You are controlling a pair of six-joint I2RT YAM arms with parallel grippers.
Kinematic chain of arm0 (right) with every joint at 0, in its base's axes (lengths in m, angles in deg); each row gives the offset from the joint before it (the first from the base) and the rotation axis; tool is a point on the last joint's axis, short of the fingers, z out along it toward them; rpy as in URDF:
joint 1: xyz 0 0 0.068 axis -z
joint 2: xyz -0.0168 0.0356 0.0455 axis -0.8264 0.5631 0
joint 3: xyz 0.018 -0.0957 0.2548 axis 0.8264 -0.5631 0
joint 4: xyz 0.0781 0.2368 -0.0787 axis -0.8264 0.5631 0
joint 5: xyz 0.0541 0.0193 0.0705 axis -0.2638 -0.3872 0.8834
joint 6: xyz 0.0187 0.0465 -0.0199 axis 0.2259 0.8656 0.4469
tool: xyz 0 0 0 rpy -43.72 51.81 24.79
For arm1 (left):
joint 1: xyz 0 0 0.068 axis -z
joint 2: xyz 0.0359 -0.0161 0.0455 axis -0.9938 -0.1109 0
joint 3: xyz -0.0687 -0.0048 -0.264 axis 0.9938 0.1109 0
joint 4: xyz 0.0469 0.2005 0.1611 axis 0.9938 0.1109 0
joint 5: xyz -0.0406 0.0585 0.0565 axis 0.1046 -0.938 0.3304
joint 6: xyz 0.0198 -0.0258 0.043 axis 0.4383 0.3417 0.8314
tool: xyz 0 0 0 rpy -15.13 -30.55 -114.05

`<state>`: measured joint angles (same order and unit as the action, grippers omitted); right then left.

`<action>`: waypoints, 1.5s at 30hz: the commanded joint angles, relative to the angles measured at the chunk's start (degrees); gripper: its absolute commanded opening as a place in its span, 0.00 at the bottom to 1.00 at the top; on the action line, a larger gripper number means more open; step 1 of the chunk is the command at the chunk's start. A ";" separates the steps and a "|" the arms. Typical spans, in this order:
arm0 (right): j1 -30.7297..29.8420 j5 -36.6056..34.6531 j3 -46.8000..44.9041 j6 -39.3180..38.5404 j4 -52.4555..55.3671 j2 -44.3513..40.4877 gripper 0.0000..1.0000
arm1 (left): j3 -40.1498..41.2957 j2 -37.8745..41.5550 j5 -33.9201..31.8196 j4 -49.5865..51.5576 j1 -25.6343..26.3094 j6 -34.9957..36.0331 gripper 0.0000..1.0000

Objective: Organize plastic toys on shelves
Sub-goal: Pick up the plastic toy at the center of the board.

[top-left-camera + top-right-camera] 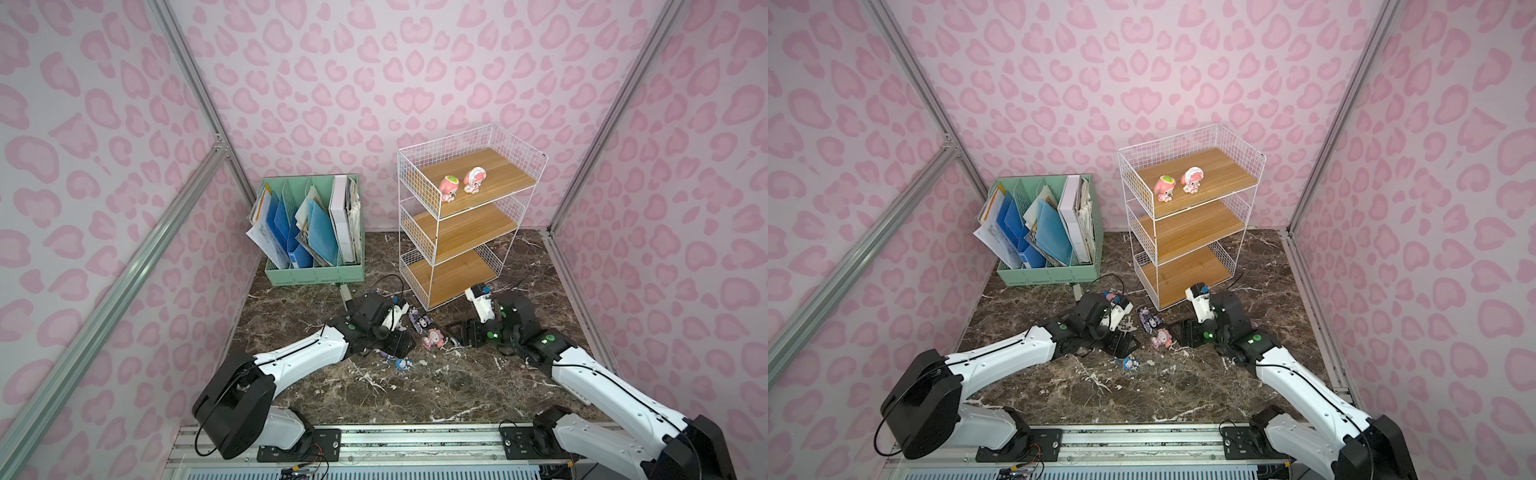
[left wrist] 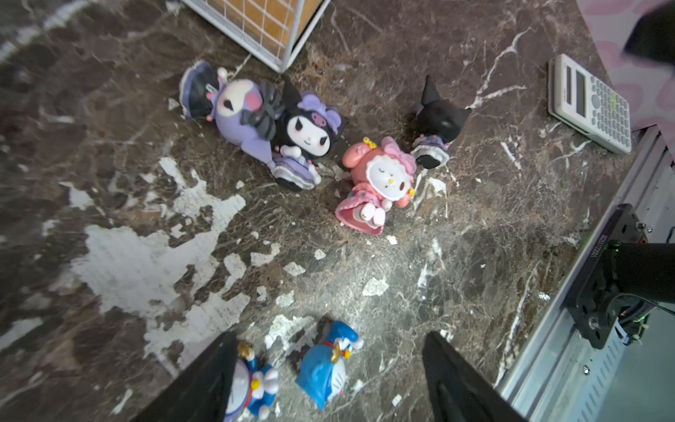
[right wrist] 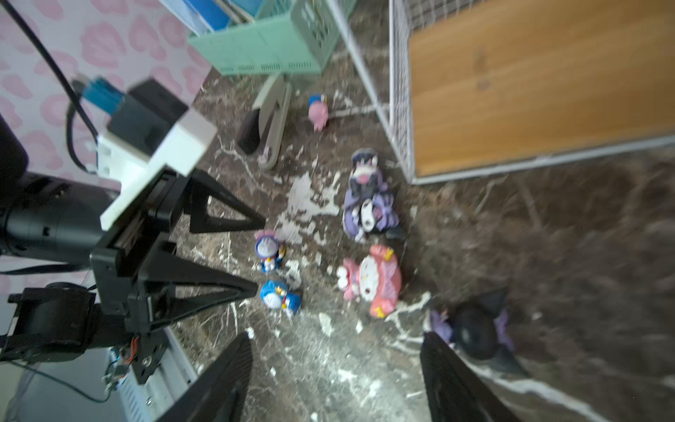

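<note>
Rack: the white wire-grid rack with three wooden boards [image 1: 498, 170] stands at the back of the dark marble surface [image 1: 415, 386]; two pink big-headed figurines [image 1: 449, 188] stand on its top board.
Loose toys: two purple-and-black figurines [image 2: 310, 135] lie touching by the rack's corner, with a pink-dressed figurine [image 2: 380, 182] and a black pointed-eared figurine [image 2: 438, 124] near them.
Left claw [image 2: 328, 338]: spread, holding nothing, low over two small blue figurines [image 2: 325, 369].
Right claw [image 3: 336, 339]: spread, empty, well above the marble surface.

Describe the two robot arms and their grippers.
The left arm and right arm have white link shells, black joint housings with small green lights, and thin black cables running along them. The left gripper and right gripper carry black, pointed fingers; the left's show triangular cut-outs.
</note>
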<state>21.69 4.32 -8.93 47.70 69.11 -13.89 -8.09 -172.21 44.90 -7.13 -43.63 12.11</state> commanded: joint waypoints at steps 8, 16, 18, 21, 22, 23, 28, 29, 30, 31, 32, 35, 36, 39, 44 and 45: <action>-4.11 -1.96 -10.22 19.63 -21.58 7.61 0.73 | -1.61 -7.70 4.00 -9.97 0.92 -0.06 0.68; -3.90 -5.51 -11.13 24.63 -30.25 15.91 0.71 | -2.97 -13.43 6.20 -15.21 0.91 -1.91 0.49; -3.86 -6.21 -12.94 26.21 -34.28 17.28 0.69 | -3.28 -14.71 6.32 -15.96 0.95 -2.40 0.48; -3.90 -5.58 -13.88 27.13 -39.03 19.87 0.68 | -3.78 -16.07 7.13 -16.87 0.99 -2.98 0.47; -3.85 -5.68 -14.20 27.52 -40.44 20.50 0.68 | -3.87 -16.51 7.51 -17.13 1.01 -3.08 0.46; -3.84 -6.27 -14.56 27.96 -41.67 20.84 0.68 | -3.96 -16.95 7.76 -17.23 1.01 -3.32 0.46; -3.70 -6.97 -14.80 28.09 -45.49 22.95 0.67 | -4.17 -18.31 8.95 -17.93 1.25 -3.84 0.44; -3.69 -7.13 -14.75 28.10 -45.98 23.47 0.67 | -4.18 -18.38 9.14 -18.02 1.38 -3.81 0.43; -3.66 -7.35 -14.84 28.08 -46.57 23.94 0.66 | -4.16 -18.42 9.12 -18.04 1.52 -3.92 0.42; -3.64 -7.62 -14.79 28.15 -47.20 24.56 0.65 | -4.14 -18.42 9.22 -18.04 1.54 -3.89 0.42; -3.66 -7.91 -14.91 28.06 -47.82 25.28 0.65 | -4.06 -18.41 9.20 -18.10 1.63 -3.95 0.42; -3.66 -8.12 -14.74 28.19 -49.49 27.37 0.62 | -4.23 -18.58 9.30 -18.04 1.82 -3.92 0.41; -3.65 -8.19 -14.67 28.35 -49.89 28.06 0.62 | -4.29 -18.68 9.28 -18.04 1.82 -3.97 0.41; -3.66 -8.54 -14.43 28.81 -51.86 30.15 0.61 | -4.59 -19.04 9.38 -18.04 1.89 -3.96 0.40; -3.66 -8.30 -13.61 28.81 -53.03 32.69 0.58 | -4.82 -19.21 9.37 -17.95 2.01 -3.94 0.40; -3.68 -8.21 -13.61 28.90 -53.32 33.10 0.57 | -4.84 -19.29 9.46 -18.04 2.08 -4.00 0.40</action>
<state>18.08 -2.91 -22.56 76.20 13.53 18.31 -12.51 -191.32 53.97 -24.59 -41.66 8.32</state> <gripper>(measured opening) 0.572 0.402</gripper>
